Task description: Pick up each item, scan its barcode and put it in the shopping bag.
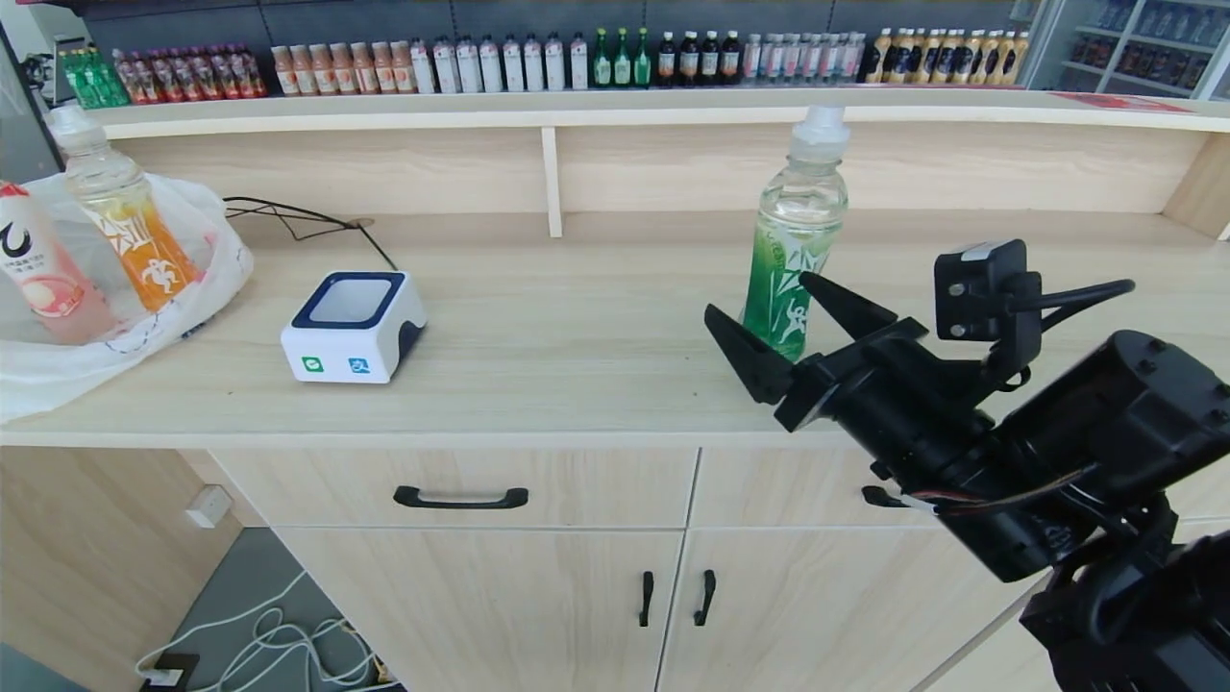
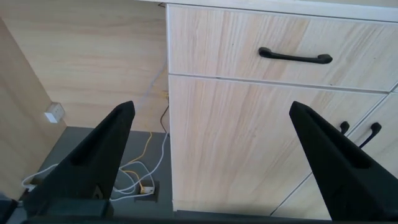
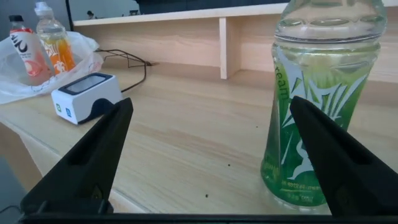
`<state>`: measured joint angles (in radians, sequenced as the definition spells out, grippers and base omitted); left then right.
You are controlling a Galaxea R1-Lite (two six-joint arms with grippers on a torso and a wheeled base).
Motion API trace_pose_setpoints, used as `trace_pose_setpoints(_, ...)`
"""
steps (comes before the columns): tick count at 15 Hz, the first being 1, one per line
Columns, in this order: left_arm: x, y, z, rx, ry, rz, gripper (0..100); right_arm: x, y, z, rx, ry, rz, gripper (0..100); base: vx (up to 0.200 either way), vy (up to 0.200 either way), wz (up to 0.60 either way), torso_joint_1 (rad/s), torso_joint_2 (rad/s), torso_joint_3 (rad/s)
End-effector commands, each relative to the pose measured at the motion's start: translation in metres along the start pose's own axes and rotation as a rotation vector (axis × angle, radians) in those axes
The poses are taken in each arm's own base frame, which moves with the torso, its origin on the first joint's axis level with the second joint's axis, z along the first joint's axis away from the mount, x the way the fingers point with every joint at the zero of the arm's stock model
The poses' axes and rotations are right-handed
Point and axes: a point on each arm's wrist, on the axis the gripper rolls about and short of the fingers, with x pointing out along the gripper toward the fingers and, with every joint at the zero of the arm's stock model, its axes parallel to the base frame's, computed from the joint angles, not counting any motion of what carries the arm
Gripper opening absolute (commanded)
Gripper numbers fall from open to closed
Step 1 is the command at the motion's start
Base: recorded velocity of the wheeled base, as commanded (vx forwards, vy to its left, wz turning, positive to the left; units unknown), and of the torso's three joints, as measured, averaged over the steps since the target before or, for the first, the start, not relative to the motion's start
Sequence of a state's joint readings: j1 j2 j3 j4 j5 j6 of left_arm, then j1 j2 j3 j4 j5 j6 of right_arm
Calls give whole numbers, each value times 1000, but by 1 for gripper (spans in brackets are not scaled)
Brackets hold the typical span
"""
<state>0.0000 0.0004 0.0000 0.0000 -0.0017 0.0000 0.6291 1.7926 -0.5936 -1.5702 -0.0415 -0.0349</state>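
Green bottle (image 1: 796,240) upright | just ahead of right gripper (image 1: 759,296) | jaws spread wide

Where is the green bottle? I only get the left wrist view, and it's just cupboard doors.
Observer: The green bottle stands upright on the counter, just ahead of the right tool.
Operator: Is that tool holding it?
Observer: No, the tool is open and the bottle is not gripped.
Operator: Anything in the bag?
Observer: An orange bottle and a pink bottle stand in the shopping bag.
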Motion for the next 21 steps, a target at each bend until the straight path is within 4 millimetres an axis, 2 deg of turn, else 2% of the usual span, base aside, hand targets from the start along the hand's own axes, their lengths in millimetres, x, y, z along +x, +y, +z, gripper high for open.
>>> trace_pose_setpoints(1, 0, 0, 0, 0, 0, -1, 100, 0, -14, 2, -19, -8, -45, 100, 0, 0, 0, 0, 0, 0)
trace_pose_setpoints(8, 0, 0, 0, 0, 0, -1, 100, 8, -18, -3, -32, -8, -58, 100, 0, 0, 0, 0, 0, 0)
trace_pose_setpoints(10, 0, 0, 0, 0, 0, 2, 100, 11, -33, -3, -51, -17, -99, 100, 0, 0, 0, 0, 0, 0)
trace_pose_setpoints(16, 0, 0, 0, 0, 0, 0, 100, 11, -41, -5, -126, -7, -92, 100, 0, 0, 0, 0, 0, 0)
trace_pose_setpoints(18, 0, 0, 0, 0, 0, 0, 100, 15, -42, -6, -127, -16, -93, 100, 0, 0, 0, 0, 0, 0)
trace_pose_setpoints(20, 0, 0, 0, 0, 0, -1, 100, 20, -52, -5, -137, 9, -120, 100, 0, 0, 0, 0, 0, 0)
trace_pose_setpoints(21, 0, 0, 0, 0, 0, 0, 100, 27, -58, 2, -140, 7, -133, 100, 0, 0, 0, 0, 0, 0)
